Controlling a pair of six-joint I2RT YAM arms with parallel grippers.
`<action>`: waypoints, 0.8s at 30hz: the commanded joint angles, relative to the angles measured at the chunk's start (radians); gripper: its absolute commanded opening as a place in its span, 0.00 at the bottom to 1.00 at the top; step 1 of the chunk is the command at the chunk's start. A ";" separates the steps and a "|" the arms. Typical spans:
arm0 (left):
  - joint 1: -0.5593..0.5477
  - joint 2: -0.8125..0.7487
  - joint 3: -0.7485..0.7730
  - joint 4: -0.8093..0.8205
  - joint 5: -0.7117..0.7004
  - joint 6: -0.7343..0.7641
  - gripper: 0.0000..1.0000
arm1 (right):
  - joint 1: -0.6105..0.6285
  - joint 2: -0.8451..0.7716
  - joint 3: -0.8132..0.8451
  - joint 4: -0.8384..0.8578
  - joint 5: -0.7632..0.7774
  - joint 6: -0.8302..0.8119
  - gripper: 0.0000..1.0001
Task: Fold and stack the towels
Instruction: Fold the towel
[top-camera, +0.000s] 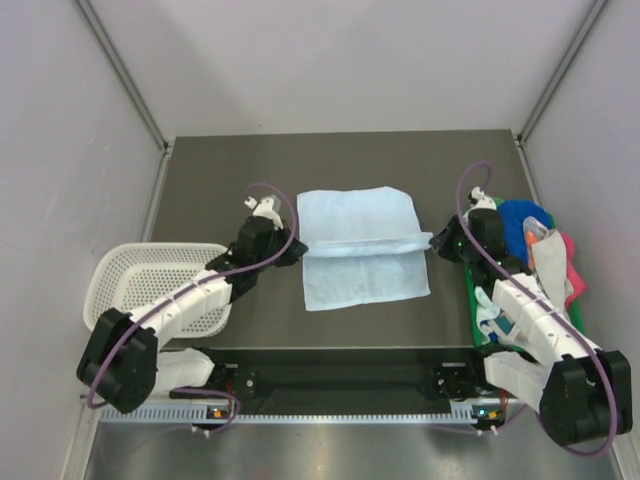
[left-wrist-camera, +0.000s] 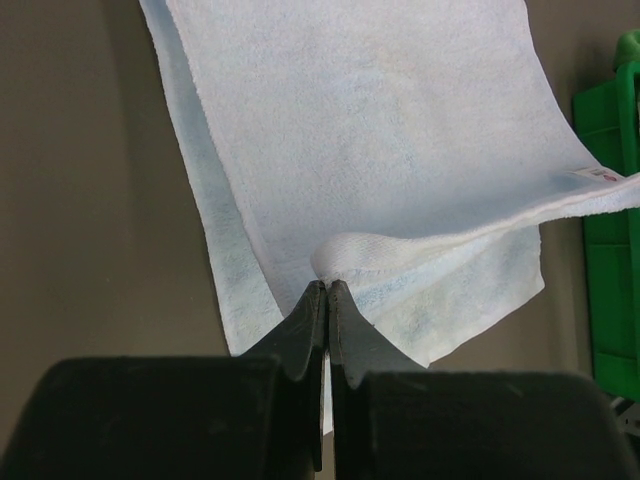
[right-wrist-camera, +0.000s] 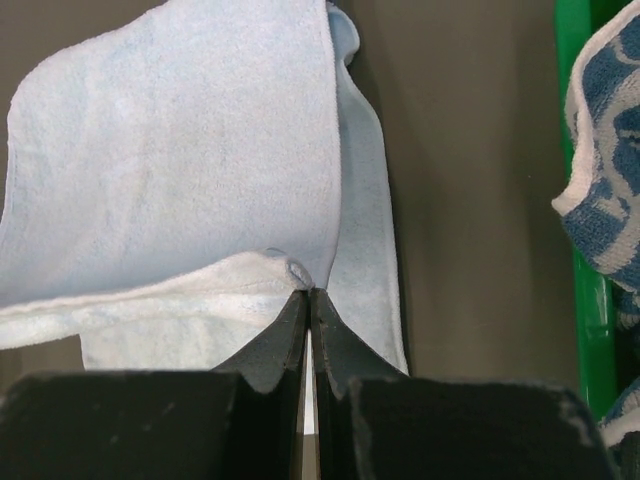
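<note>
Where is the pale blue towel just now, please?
In the top view, the towel lies mid-table, its raised fold pinched at either end by the left gripper and right gripper, basket to its left, tray to its right.

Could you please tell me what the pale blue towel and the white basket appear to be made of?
The pale blue towel looks like soft terry cloth, matte, with a looped nap and limp folds. The white basket looks like moulded plastic mesh, with regular holes.
</note>
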 joint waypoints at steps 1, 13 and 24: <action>-0.003 -0.026 0.017 0.001 -0.018 0.004 0.00 | 0.010 -0.029 0.029 -0.007 0.014 0.004 0.00; -0.016 0.076 -0.079 0.078 0.023 -0.044 0.00 | 0.013 0.075 -0.071 0.056 0.018 0.036 0.00; -0.028 0.161 -0.135 0.149 0.069 -0.073 0.06 | 0.018 0.122 -0.122 0.126 -0.011 0.048 0.27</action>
